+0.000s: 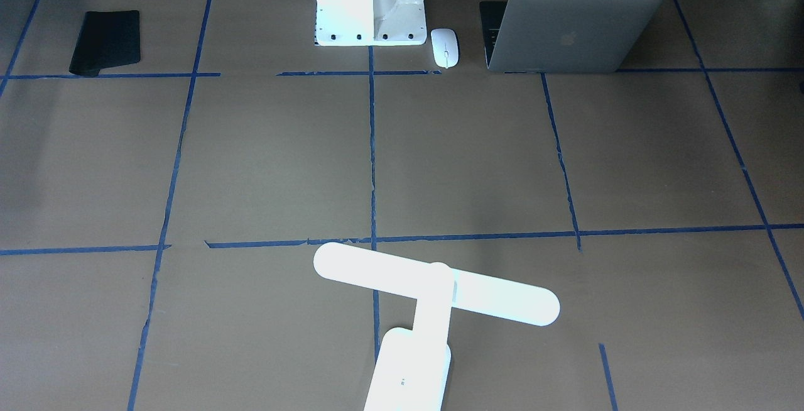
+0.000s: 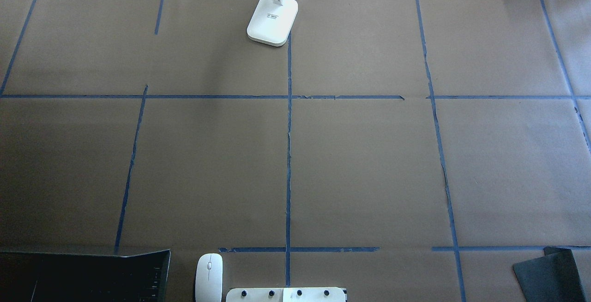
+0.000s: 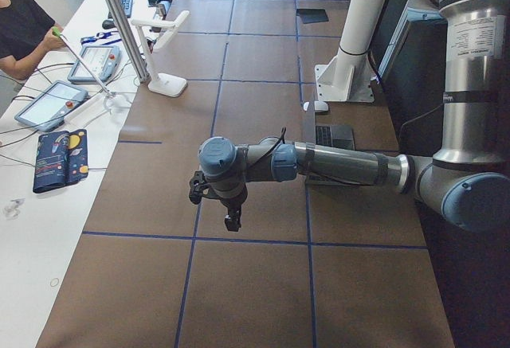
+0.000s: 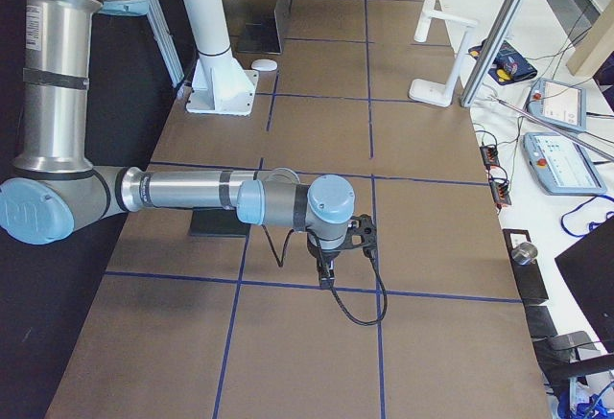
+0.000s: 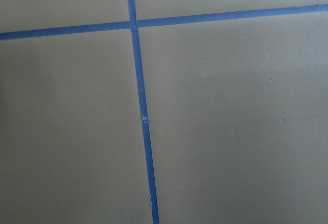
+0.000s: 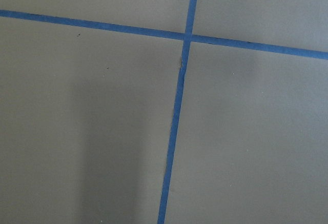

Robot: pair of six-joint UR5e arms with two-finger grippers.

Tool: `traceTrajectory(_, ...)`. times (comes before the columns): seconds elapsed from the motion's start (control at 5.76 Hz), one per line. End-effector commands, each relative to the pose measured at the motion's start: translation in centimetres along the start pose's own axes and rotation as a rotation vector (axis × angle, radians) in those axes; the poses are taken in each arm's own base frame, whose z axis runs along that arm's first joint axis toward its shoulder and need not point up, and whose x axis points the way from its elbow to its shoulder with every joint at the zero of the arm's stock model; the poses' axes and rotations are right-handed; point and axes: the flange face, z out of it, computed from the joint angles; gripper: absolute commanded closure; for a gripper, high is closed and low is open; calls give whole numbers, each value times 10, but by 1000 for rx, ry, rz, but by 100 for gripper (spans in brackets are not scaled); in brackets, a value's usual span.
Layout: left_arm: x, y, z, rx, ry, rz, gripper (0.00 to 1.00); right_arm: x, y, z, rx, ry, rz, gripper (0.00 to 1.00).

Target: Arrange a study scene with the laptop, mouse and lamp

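Note:
The grey laptop [image 1: 565, 34] stands open near the robot's base, its dark keyboard [image 2: 83, 274] facing the robot. Beside it lies the white mouse [image 1: 445, 46], between the laptop and the white pedestal [image 1: 369, 2]. At the table's far edge stands the white T-shaped lamp [image 1: 433, 288], its base [image 2: 272, 19] on the centre tape line. My left gripper [image 3: 231, 220] hangs over bare table beyond the laptop, seen only from the side; whether it is open I cannot tell. My right gripper [image 4: 326, 275] hangs over bare table near a black mat; its state I cannot tell either.
A black mat [image 1: 105, 42] lies on the robot's right side near the base. Blue tape lines divide the brown table. A side bench holds tablets [image 3: 52, 103], cables and a metal post [image 3: 123, 25]; a person [image 3: 20, 29] sits there.

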Motion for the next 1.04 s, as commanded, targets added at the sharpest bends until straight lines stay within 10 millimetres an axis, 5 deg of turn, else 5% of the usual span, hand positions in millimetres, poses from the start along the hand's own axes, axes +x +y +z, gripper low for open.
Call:
traceTrajectory(0.0, -16, 8, -18, 33, -56, -26, 0, -1, 3, 4, 0, -41, 4, 0)
traceTrajectory(0.52, -11, 6, -21, 41, -99, -10, 0, -2, 1, 2, 4, -36, -1, 0)
traceTrajectory(0.87, 27, -1, 0, 2, -26, 68, 0, 0, 4, 4, 0, -40, -2, 0)
